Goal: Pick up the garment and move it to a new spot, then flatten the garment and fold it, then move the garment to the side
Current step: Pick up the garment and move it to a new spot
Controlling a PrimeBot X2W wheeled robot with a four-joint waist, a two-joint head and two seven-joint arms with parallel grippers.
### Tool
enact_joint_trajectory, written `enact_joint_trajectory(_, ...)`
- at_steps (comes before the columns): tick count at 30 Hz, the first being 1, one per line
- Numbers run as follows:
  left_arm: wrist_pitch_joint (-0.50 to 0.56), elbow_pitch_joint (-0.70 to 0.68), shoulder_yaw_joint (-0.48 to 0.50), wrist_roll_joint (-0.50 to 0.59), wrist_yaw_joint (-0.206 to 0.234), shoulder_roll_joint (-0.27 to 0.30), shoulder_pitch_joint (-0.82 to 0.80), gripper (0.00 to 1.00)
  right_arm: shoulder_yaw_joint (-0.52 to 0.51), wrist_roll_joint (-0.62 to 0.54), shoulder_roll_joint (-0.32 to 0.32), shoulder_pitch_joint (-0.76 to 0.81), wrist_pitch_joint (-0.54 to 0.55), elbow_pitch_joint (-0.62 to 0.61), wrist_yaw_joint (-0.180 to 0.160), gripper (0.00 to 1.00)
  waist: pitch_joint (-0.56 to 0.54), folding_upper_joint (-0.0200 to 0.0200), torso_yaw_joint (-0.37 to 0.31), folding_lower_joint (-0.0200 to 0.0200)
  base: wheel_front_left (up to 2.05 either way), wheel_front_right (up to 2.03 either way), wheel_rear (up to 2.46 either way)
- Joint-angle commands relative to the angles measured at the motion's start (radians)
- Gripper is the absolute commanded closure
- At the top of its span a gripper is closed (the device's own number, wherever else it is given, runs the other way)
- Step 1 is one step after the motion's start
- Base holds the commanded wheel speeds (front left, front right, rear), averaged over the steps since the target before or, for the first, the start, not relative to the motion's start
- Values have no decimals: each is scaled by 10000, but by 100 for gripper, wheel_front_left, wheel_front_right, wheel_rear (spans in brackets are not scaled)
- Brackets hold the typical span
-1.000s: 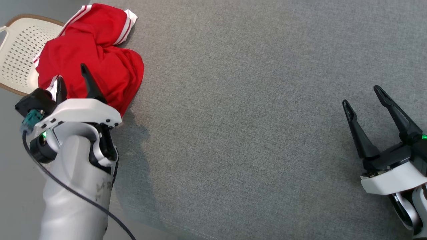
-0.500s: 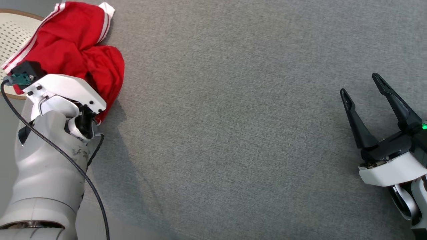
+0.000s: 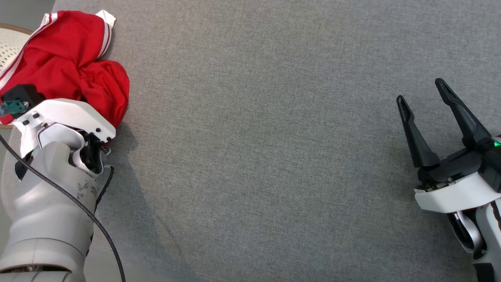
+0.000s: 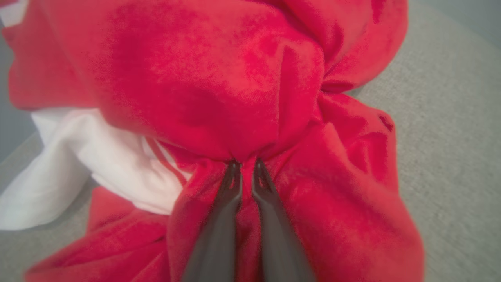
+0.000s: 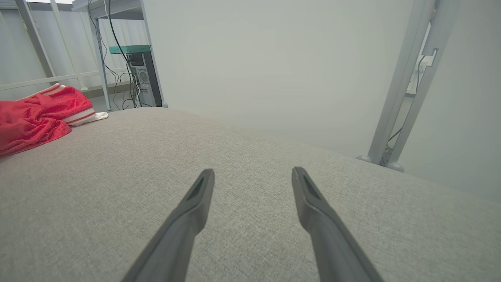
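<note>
At the far left edge of the grey fabric-covered surface (image 3: 274, 149) lies a crumpled red garment (image 3: 66, 66) with white striped trim, next to a pale perforated basket (image 3: 7, 47). Left wrist view: the left gripper (image 4: 244, 166) is clenched, its two dark fingers nearly together and pinching a raised fold of red cloth between the tips; a white panel of the garment shows beside them. Head view: the left arm's white wrist housing covers the garment's near edge. The right gripper (image 3: 419, 89) stands with fingers spread wide, grasping nothing, over bare surface at the right, well apart from the garment.
</note>
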Motion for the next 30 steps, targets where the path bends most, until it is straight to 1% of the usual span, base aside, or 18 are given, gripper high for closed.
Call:
enact_joint_trajectory(1, -269, 53, -3, 9, -70, -161, 249, 100, -21, -52, 66, -118, -10, 34, -1, 0, -142, 0, -96, 0, 0, 0, 0)
enact_joint_trajectory(3, -865, -15, 63, -56, -279, -103, 308, 100, -50, -58, 185, -92, -10, 65, -1, 0, -307, 0, -194, 0, 0, 0, 0)
enact_joint_trajectory(4, -1521, -92, 14, 32, -482, 3, 387, 100, -87, -64, 330, -43, -10, 94, -1, 0, -491, 0, -304, 0, 0, 0, 0)
enact_joint_trajectory(5, -2038, -269, -94, 223, -546, 46, 506, 100, -169, -62, 436, 40, -10, 126, -1, 0, -696, 0, -404, 0, 0, 0, 0)
enact_joint_trajectory(7, -2288, -548, -189, 454, -511, 110, 675, 100, -264, -28, 610, 168, -10, 180, -1, 0, -936, 0, -511, 0, 0, 0, 0)
enact_joint_trajectory(9, -2360, -973, -210, 635, -485, 99, 861, 100, -313, -20, 739, 304, -10, 215, 0, 0, -1189, 0, -624, 0, 0, 0, 0)
enact_joint_trajectory(12, -2373, -2224, -9, 1011, -306, 62, 1378, 100, -417, -47, 956, 454, -10, 261, -1, 0, -1586, 0, -834, 0, 0, 0, 0)
enact_joint_trajectory(13, -2373, -2224, -9, 1011, -306, 62, 1378, 100, -417, -47, 956, 454, -10, 261, -1, 0, -1586, 0, -834, 0, 0, 0, 0)
enact_joint_trajectory(16, -2376, -3559, 275, 1349, -251, -84, 2065, 100, -515, -93, 1153, 613, -10, 288, -1, 0, -1988, 0, -1123, 0, 0, 0, 0)
enact_joint_trajectory(17, -2377, -4416, 387, 1609, -291, -192, 2469, 100, -528, -155, 1256, 716, -10, 319, -1, 0, -2202, 0, -1316, 0, 0, 0, 0)
enact_joint_trajectory(21, -2379, -5794, 498, 2004, -431, -430, 3341, 100, -605, -176, 1421, 746, -10, 270, -1, 0, -2549, 0, -1818, 0, 0, 0, 0)
enact_joint_trajectory(23, -2380, -6333, 436, 2163, -529, -532, 3647, 100, -678, -189, 1510, 772, -10, 227, -1, 0, -2651, 0, -2065, 0, 0, 0, 0)
enact_joint_trajectory(26, -2380, -6912, 207, 2221, -813, -690, 4023, 100, -784, -212, 1601, 842, -10, 191, -1, 0, -2782, 0, -2439, 0, 0, 0, 0)
enact_joint_trajectory(30, -2378, -7394, -187, 2189, -926, -806, 4297, 100, -872, -223, 1773, 891, -10, 168, -1, 0, -2929, 0, -2963, 0, 0, 0, 0)
